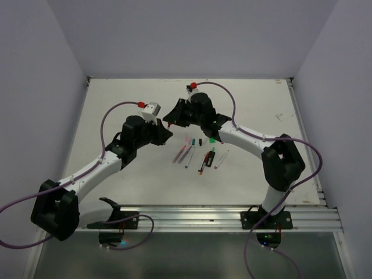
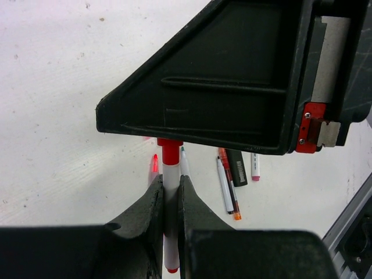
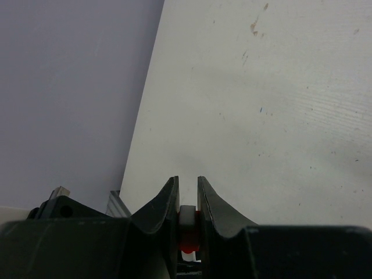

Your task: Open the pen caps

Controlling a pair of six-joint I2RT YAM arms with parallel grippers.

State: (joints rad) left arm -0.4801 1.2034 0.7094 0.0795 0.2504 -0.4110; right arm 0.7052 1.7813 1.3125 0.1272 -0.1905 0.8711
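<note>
The left tool [image 2: 170,186] is pinched narrow on the white barrel of a thin pen [image 2: 170,173], one finger flat against each side, and holds it clear of the bench [image 2: 70,116]. The right tool [image 3: 187,182] is shut less narrowly on a small whitish and red piece. In the left wrist view this looks to be the same pen's far end, where the red cap [image 2: 170,152] runs in under the right tool's black body, though the contact itself is hidden.

The pen is probably light and stiff, and its smooth plastic tube could slide or twist between hard fingers. The cap most likely sits on a snap fit, so it should come off with a straight pull along the pen's length. A bend might flex the slim barrel. The sound hold is one tool on the barrel close to the cap and the other on the cap alone.

The pen has a white barrel, with the red cap at one end and a small red plug at the other.

Further out, the other pens [image 1: 200,156] lie in a loose row on the bench, well apart from the held one. Just beyond them are small pink, black and green bits [image 1: 200,141], possibly loose caps but too small to be sure
</note>
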